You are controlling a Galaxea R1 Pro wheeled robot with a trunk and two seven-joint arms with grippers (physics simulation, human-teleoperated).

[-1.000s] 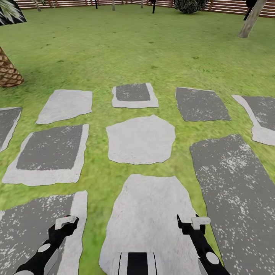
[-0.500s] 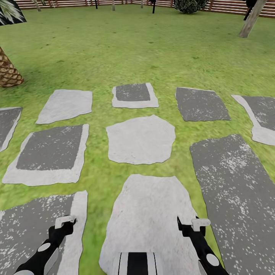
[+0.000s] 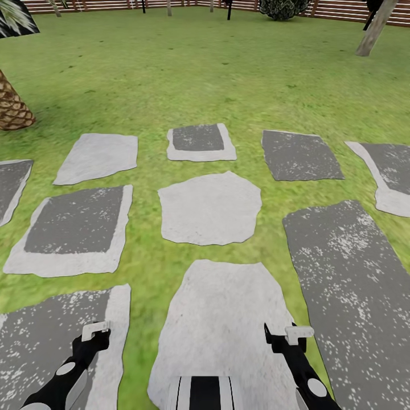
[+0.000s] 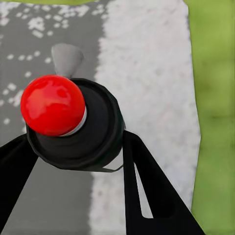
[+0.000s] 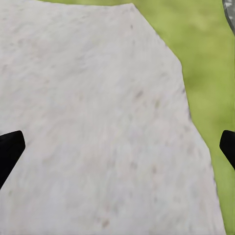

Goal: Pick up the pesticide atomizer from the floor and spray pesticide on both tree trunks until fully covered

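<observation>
While the left hand [image 4: 73, 147] pinches the pesticide atomizer [image 4: 73, 125] — red tip showing — the right hand [image 5: 117, 147] hangs spread over a pale stepping stone [image 5: 98, 122], frame centre.

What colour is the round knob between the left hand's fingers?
Glossy red round knob atop a black round body, best seen in the left wrist view.

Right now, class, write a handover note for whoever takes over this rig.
Left tool: fingers flank the pesticide atomizer over a speckled grey stone; whether it is gripped is unclear.
Right tool: open, empty, over a pale stone.
One grey-brown tree trunk stands far off to the right by the fence.
Done: atomizer reached.
Left: confirm grip, lift, drive to both trees, spray each trunk.
</observation>
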